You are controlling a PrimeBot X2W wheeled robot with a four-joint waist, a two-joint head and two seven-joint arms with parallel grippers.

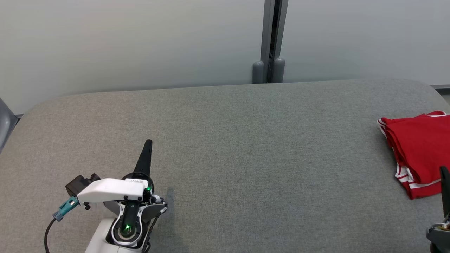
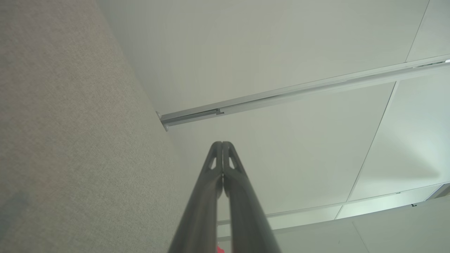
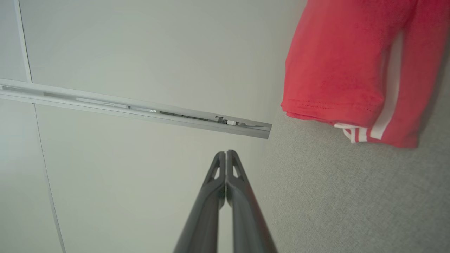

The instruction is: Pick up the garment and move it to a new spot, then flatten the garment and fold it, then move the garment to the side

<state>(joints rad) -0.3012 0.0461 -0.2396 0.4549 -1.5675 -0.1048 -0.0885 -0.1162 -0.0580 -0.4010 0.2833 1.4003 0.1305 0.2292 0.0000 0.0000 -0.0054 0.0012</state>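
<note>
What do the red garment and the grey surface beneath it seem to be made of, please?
The red garment looks like soft, matte knit fabric, probably cotton or a sports blend: it folds limply, has white stripes, and the right wrist view shows stitching along its edge.
The grey surface looks like matte woven cloth with a fine flecked weave; its rounded corners suggest padding underneath, though that is not certain.

Soft, even, bright light across all three views.
Head view's crisp, with just a faint shadow on the tabletop beside the left tool. Wrist views run softer: the left tool and right tool smear into blur at the bottom edge, and a pale glow sits on the wall.
</note>
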